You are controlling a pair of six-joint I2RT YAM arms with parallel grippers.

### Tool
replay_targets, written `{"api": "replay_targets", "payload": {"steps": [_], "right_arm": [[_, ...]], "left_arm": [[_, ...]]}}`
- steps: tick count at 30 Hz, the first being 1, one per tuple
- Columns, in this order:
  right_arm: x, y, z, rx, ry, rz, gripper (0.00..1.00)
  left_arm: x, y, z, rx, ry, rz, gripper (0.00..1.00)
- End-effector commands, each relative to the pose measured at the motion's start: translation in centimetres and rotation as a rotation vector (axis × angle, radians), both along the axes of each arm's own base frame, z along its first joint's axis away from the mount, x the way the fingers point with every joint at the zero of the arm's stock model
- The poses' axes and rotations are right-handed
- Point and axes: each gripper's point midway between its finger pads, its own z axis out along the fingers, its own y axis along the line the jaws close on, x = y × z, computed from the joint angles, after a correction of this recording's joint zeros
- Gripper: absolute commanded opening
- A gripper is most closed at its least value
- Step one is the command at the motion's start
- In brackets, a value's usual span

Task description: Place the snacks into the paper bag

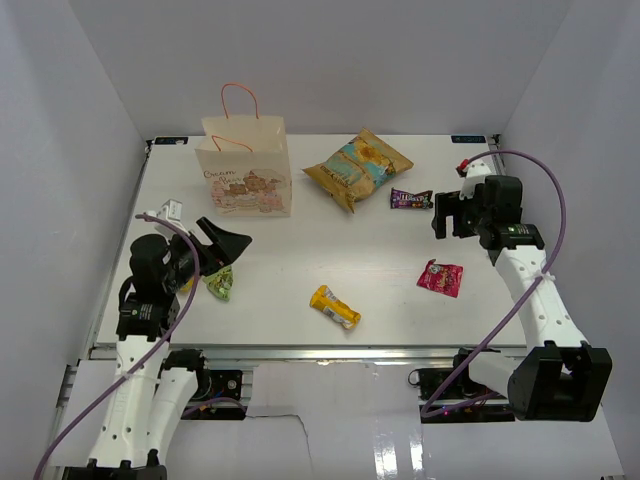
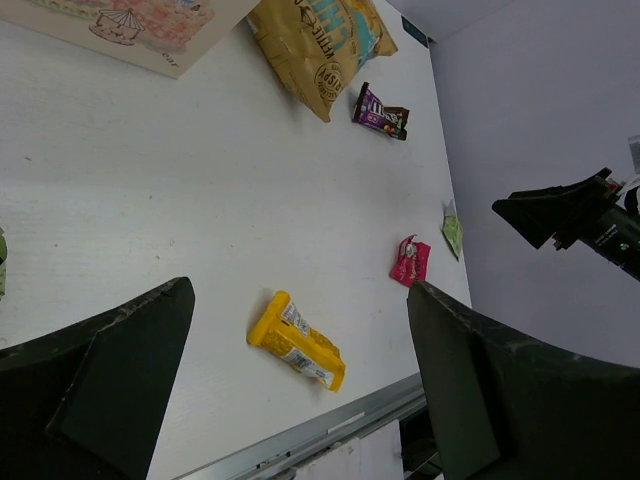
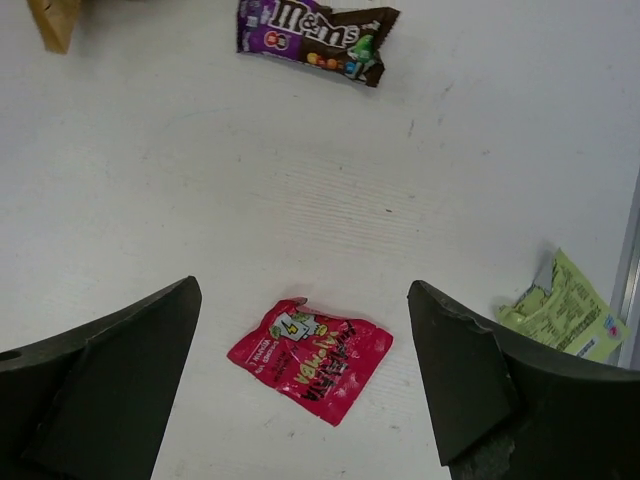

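The cream paper bag (image 1: 245,165) stands upright at the far left, pink handles up; its printed front shows in the left wrist view (image 2: 130,22). The gold chip bag (image 1: 357,167) (image 2: 320,45) lies right of it. The purple bar (image 1: 411,199) (image 3: 315,30) lies beside my open right gripper (image 1: 450,225) (image 3: 300,285), which hovers over the red-pink pouch (image 1: 440,277) (image 3: 312,360). The yellow-orange bar (image 1: 334,306) (image 2: 296,342) lies front centre. My open, empty left gripper (image 1: 232,250) (image 2: 300,290) hangs above a small green packet (image 1: 219,283). A pale yellow-green packet (image 3: 565,308) (image 2: 452,232) lies at the table's right edge.
White walls close in the table (image 1: 300,250) on the left, back and right. A metal rail (image 1: 300,350) runs along the front edge. The right arm covers the pale yellow-green packet in the top view.
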Motion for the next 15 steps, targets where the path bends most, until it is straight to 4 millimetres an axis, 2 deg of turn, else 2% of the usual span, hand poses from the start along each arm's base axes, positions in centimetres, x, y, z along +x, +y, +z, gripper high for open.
{"api": "replay_targets", "payload": {"steps": [1, 2, 3, 5, 6, 7, 8, 9, 11, 12, 13, 14, 15], "right_arm": [[0.4, 2.8, 3.3, -0.035, -0.132, 0.283, 0.9], [0.0, 3.6, 3.4, -0.042, -0.143, 0.361, 0.9], [-1.0, 5.2, 3.5, -0.044, -0.161, 0.517, 0.9], [-1.8, 6.9, 3.4, -0.039, -0.158, 0.637, 0.9], [-3.0, 7.9, 2.9, -0.01, -0.125, 0.707, 0.9], [-2.8, 8.7, 2.8, -0.031, -0.13, 0.765, 0.9], [-2.5, 8.8, 2.3, -0.037, -0.103, 0.738, 0.9], [-2.3, 9.8, 2.3, -0.028, -0.085, 0.743, 0.9], [-1.2, 10.5, 0.7, -0.037, -0.02, 0.707, 0.9], [-0.1, 10.0, 0.2, -0.085, -0.006, 0.641, 0.91], [1.4, 10.5, -0.2, -0.129, -0.003, 0.579, 0.92], [1.6, 11.7, -0.3, -0.115, -0.01, 0.593, 0.92], [2.4, 12.1, -0.4, -0.176, -0.022, 0.543, 0.92]], "left_arm": [[0.3, -0.3, 0.3, 0.005, -0.018, -0.025, 0.98], [0.3, -0.3, 0.2, 0.007, -0.016, -0.026, 0.98], [0.4, -0.2, 0.1, 0.011, -0.014, -0.027, 0.98], [0.6, -0.3, -0.5, 0.012, 0.006, -0.029, 0.98], [0.6, -0.4, -0.6, 0.01, 0.008, -0.034, 0.98], [0.7, -0.4, -0.7, 0.007, 0.01, -0.037, 0.98], [0.8, -0.5, -0.9, 0.003, 0.017, -0.037, 0.98], [0.9, -0.5, -0.8, -0.001, 0.016, -0.036, 0.98], [1.0, -0.6, -0.6, -0.015, 0.017, -0.035, 0.98], [1.1, -0.6, -0.5, -0.022, 0.018, -0.035, 0.98], [1.2, -0.7, -0.4, -0.041, 0.027, -0.033, 0.98], [1.1, -0.8, -0.3, -0.05, 0.031, -0.035, 0.98], [1.2, -0.9, -0.4, -0.062, 0.039, -0.036, 0.98]]}}
